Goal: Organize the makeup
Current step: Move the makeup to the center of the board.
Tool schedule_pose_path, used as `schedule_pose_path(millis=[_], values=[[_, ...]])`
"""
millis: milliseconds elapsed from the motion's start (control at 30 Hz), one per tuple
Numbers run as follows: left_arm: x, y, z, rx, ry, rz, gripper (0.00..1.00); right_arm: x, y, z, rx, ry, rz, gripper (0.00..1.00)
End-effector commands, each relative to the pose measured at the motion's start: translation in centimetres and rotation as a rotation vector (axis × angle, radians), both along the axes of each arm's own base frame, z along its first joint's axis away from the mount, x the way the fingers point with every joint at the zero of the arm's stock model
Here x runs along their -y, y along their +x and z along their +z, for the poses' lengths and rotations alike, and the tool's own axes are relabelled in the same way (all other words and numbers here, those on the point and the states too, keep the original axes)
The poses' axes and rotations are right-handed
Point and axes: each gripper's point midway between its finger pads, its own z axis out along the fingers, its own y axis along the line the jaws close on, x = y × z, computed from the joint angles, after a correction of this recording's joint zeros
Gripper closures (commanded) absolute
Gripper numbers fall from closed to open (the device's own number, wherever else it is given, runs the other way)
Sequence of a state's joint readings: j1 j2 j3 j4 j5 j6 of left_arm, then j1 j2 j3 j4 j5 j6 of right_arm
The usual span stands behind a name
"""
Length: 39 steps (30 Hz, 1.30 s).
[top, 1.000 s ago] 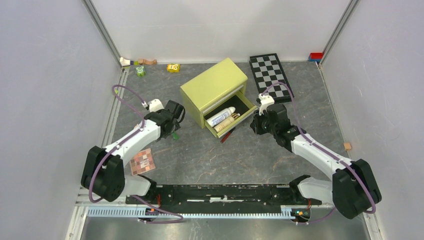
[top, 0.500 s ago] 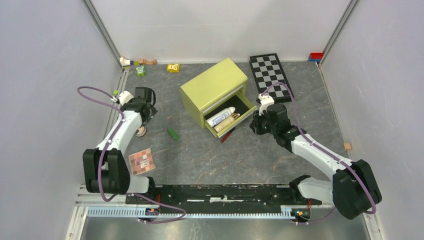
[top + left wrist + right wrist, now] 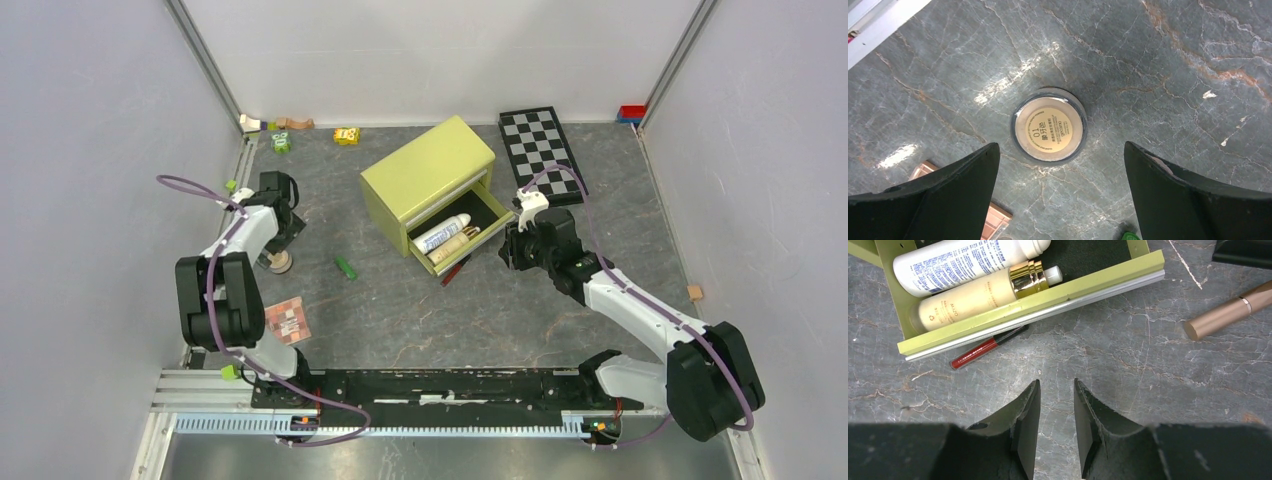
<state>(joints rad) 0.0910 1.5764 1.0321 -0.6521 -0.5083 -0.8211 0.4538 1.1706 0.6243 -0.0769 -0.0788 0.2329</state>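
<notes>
An olive box (image 3: pixel 425 170) stands mid-table with its drawer (image 3: pixel 1048 294) pulled open. Inside lie a white tube (image 3: pixel 963 262) and a beige gold-capped bottle (image 3: pixel 973 297). A red stick (image 3: pixel 980 349) lies on the table against the drawer front, and a rose-gold tube (image 3: pixel 1228 315) lies to the right. My right gripper (image 3: pixel 1056 382) hovers just before the drawer, its jaws narrowly open and empty. My left gripper (image 3: pixel 1060 146) is wide open over the tan jar (image 3: pixel 1048 131), not touching it. The eyeshadow palette (image 3: pixel 285 320) and a small green cosmetic (image 3: pixel 345 268) lie nearby.
A checkerboard (image 3: pixel 543 150) lies at the back right behind the box. Toy blocks (image 3: pixel 347 135) sit along the back wall at the left, and a small tan block (image 3: pixel 694 292) near the right wall. Grey walls close in on both sides.
My left arm swung left, away from the green cosmetic, which now lies free, and is still moving over the tan jar with its jaws fully spread. The right jaws widened slightly.
</notes>
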Motion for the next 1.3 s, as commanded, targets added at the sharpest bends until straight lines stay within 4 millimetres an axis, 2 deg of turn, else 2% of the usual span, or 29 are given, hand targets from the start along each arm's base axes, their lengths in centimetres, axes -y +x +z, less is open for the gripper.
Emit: schedule_pose_path(millis=[0, 233, 467, 1033, 1133, 1267], values=[[-0.2, 1.9, 0.0, 0.035, -0.013, -0.007, 0.00, 0.0, 0.2, 0.8, 0.036, 0.004, 0.014, 0.63], [-0.4, 1.3, -2.0, -0.027, -0.017, 0.033, 0.04, 0.0, 0.3, 1.0, 0.037, 0.003, 0.016, 0.62], [-0.5, 0.9, -2.8, -0.042, -0.018, 0.059, 0.10, 0.0, 0.2, 0.8, 0.031, 0.001, 0.017, 0.62], [-0.3, -0.3, -4.4, -0.005, -0.082, 0.111, 0.11, 0.0, 0.0, 0.6, 0.026, -0.003, 0.025, 0.61], [-0.2, -0.4, -4.7, -0.006, -0.089, 0.110, 0.18, 0.0, 0.0, 0.6, 0.025, -0.002, 0.025, 0.61], [-0.1, -0.1, -4.4, 0.004, -0.093, 0.102, 0.36, 0.0, 0.0, 0.7, 0.028, -0.002, 0.025, 0.61]])
